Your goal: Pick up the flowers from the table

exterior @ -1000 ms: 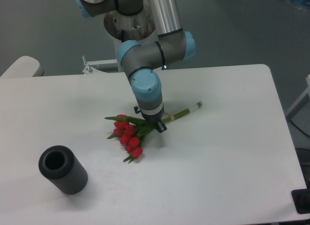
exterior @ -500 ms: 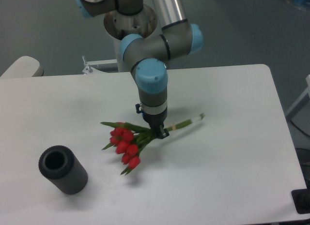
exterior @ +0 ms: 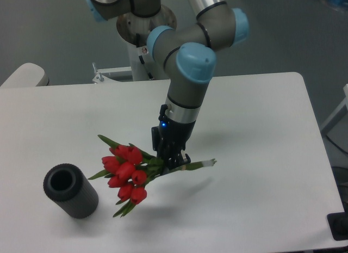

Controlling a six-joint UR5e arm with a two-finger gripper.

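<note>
**Tulips clear the tabletop in robot's grip**

The gripper [exterior: 172, 161] clamps the stems of the flowers [exterior: 130, 174] just behind the leaves, holding the bunch above the white table [exterior: 261, 155], its shadow cast on the surface beneath. Red buds hang down and to the left of the fingers; the pale stem end juts out to the right. A black ribbed cylinder [exterior: 70, 191] lies near the table's left front.

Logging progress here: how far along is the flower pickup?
Nearly done. The gripper is shut on the stems of the flowers, and their shadow on the table suggests they hang clear of it. What's left: lift a little more and hold steady.
</note>
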